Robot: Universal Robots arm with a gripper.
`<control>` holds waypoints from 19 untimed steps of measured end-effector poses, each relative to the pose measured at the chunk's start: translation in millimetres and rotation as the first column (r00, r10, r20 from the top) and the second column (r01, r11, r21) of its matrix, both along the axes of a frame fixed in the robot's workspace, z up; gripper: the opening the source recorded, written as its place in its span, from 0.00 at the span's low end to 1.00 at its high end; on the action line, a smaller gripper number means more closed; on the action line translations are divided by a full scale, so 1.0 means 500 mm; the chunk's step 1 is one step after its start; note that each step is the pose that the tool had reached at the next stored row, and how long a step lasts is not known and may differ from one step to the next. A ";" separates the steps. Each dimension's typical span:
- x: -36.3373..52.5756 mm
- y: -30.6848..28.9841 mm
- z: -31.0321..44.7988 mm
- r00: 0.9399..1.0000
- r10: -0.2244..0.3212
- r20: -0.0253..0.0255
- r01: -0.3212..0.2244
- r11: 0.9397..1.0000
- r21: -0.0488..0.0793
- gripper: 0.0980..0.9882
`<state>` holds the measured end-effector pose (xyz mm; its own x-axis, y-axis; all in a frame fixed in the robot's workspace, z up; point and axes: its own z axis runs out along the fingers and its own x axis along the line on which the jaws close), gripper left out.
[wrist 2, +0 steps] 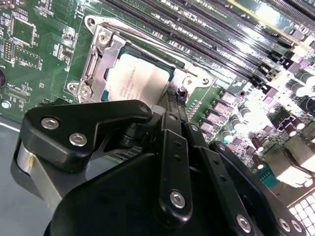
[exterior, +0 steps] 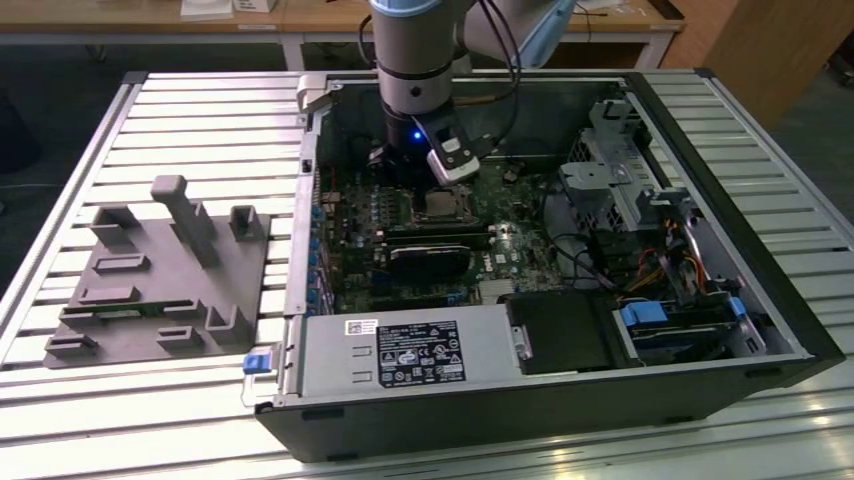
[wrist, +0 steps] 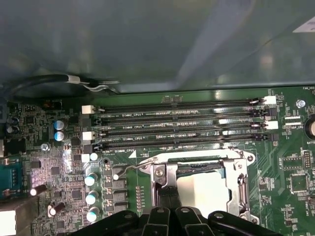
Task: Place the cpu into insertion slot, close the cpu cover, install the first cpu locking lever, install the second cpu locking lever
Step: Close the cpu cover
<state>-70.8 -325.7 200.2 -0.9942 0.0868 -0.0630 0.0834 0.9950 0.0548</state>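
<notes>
The cpu (wrist 2: 134,82) lies flat in the insertion slot (wrist 2: 170,73), its silver-grey top showing. The cpu cover (wrist 2: 101,59) lies down around it as a silvery frame; in the first wrist view the cover (wrist: 242,179) frames the cpu (wrist: 204,191) too. A thin wire locking lever (wrist: 129,168) juts out from the socket's corner. My gripper (wrist 2: 173,101) is shut with nothing between its fingers, its tips at the socket's edge beside the cpu. In the exterior view the gripper (exterior: 430,188) hangs just above the socket (exterior: 441,207) inside the open case.
Long black memory slots (wrist: 182,130) run beside the socket. A black card (exterior: 427,258) and cables (exterior: 667,265) lie inside the case, with drive bays (exterior: 627,180) at the exterior view's right. A grey fixture (exterior: 160,275) sits on the slatted table outside.
</notes>
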 end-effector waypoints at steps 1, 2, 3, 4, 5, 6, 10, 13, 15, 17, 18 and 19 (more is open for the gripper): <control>0.000 0.000 -0.001 1.000 0.000 0.000 0.000 1.000 0.000 0.01; 0.000 0.000 -0.002 1.000 0.000 0.000 0.000 1.000 0.000 0.01; 0.000 0.000 -0.002 1.000 0.000 0.000 0.000 1.000 0.000 0.01; 0.000 0.000 -0.002 1.000 0.000 0.000 0.000 1.000 0.000 0.01; 0.000 0.000 -0.002 1.000 0.000 0.000 0.000 1.000 0.000 0.01; 0.000 0.000 -0.003 1.000 0.000 0.000 0.000 1.000 0.000 0.01; 0.002 0.000 -0.003 1.000 0.000 0.000 0.000 1.000 0.000 0.01; 0.005 0.000 -0.003 1.000 0.000 0.000 0.000 1.000 0.000 0.01; 0.007 0.000 -0.003 1.000 0.000 0.000 0.000 1.000 0.000 0.01; 0.008 0.000 -0.003 1.000 0.000 0.000 0.000 1.000 0.000 0.01; 0.009 0.000 -0.003 1.000 0.000 0.000 0.000 1.000 0.000 0.01; 0.010 0.000 -0.003 1.000 0.000 0.000 0.000 1.000 0.000 0.01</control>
<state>-65.7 -325.8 198.8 -0.9943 0.0868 -0.0627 0.0834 0.9950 0.0550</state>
